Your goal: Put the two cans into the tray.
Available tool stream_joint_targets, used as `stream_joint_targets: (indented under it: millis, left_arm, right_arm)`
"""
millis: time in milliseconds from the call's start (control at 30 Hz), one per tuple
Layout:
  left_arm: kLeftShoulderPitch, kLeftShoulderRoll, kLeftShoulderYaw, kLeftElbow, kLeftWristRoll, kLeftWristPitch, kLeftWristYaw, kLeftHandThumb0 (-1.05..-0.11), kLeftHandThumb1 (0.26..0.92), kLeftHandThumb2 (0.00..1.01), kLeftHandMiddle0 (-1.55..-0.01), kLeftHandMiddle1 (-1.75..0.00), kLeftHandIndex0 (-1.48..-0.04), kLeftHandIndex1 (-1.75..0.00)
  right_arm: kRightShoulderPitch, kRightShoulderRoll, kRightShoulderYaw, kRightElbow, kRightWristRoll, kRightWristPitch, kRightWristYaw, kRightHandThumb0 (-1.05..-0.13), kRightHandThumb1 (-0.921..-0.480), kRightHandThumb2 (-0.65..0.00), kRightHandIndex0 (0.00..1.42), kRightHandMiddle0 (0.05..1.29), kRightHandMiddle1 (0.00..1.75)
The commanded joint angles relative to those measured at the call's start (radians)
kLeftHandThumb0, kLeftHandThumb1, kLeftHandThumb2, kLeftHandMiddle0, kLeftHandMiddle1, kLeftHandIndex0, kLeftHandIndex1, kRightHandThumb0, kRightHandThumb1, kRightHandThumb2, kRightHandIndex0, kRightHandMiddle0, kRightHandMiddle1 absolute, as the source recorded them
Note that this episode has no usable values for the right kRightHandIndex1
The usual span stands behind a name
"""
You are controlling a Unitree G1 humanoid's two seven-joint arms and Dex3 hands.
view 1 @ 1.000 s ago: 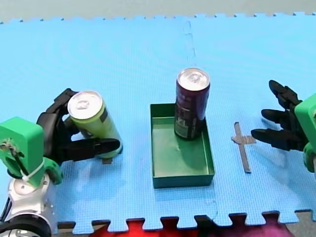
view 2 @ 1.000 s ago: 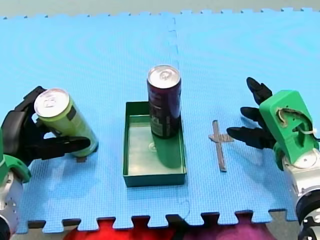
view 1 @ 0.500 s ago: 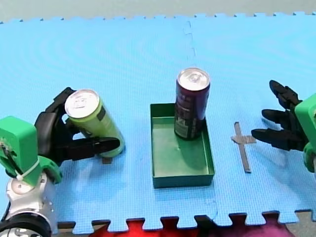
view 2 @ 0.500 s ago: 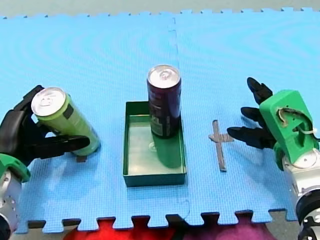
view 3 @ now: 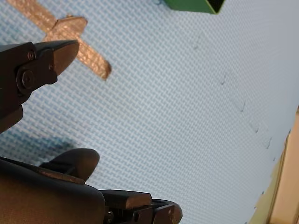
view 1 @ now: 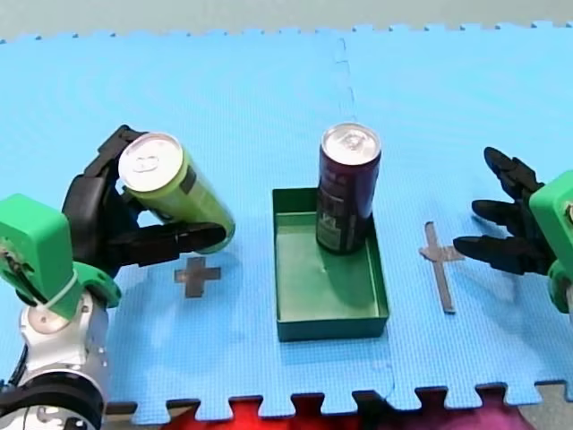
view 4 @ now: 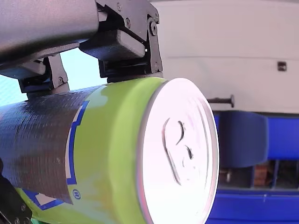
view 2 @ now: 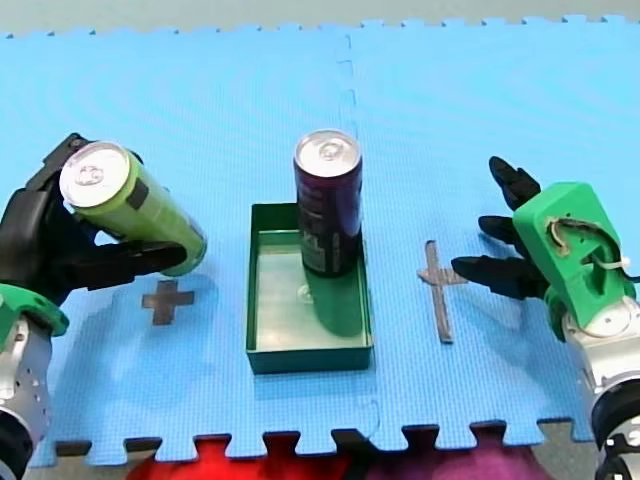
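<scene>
Nearest you, at left, your left hand is closed round the tilted green can, held off the mat. Your right hand, right of the tray, holds nothing. Level the can upright, then lower it into the tray's near half; the purple can stands at the far end.

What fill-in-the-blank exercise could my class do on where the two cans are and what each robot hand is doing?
1. The purple can stands ____ in the tray, whereas the green can is tilted.
2. The fingers of the left hand grip the green can; the right hand holds ____.
3. Of the two cans, only ____ is in the tray.

Missing words: upright; nothing; one.
</scene>
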Motion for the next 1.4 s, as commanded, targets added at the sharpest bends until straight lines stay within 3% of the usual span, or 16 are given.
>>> stream_joint_targets:
  millis: [0, 100, 633, 867, 1100, 1367]
  left_arm:
    - [0.037, 0.008, -0.06, -0.175, 0.058, 0.029, 0.071, -0.193, 0.774, 0.05, -0.85, -1.75, -0.53, -1.75]
    - [0.062, 0.005, -0.083, -0.266, 0.082, 0.077, 0.097, -0.192, 0.771, 0.05, -0.85, -1.75, -0.53, -1.75]
    - [0.124, 0.022, -0.155, -0.531, 0.097, 0.202, 0.072, -0.219, 0.761, 0.04, -0.87, -1.75, -0.55, -1.75]
    - [0.149, 0.054, -0.206, -0.68, 0.135, 0.286, 0.049, -0.236, 0.757, 0.04, -0.88, -1.75, -0.56, -1.75]
    - [0.178, 0.047, -0.247, -0.821, 0.124, 0.404, 0.025, -0.253, 0.755, 0.05, -0.89, -1.75, -0.58, -1.75]
    - [0.21, 0.037, -0.267, -0.891, 0.111, 0.479, 0.02, -0.281, 0.753, 0.05, -0.9, -1.75, -0.6, -1.75]
  right_arm:
    - [0.005, -0.005, 0.002, -0.004, -0.002, -0.006, -0.002, -0.893, -0.804, -0.002, 0.25, 0.13, 0.0]
    - [0.005, -0.004, 0.004, -0.003, -0.004, -0.004, -0.002, -0.896, -0.808, -0.003, 0.25, 0.13, 0.0]
    - [0.011, 0.0, 0.009, 0.003, -0.009, -0.008, -0.006, -0.893, -0.819, -0.002, 0.25, 0.12, 0.0]
    - [0.014, 0.004, 0.009, 0.007, -0.009, -0.005, -0.01, -0.896, -0.822, -0.002, 0.24, 0.12, 0.0]
    - [0.015, 0.011, 0.009, 0.008, -0.01, -0.004, -0.014, -0.905, -0.824, -0.001, 0.24, 0.12, 0.0]
    - [0.015, 0.011, 0.009, 0.01, -0.011, -0.001, -0.019, -0.915, -0.827, -0.001, 0.24, 0.13, 0.0]
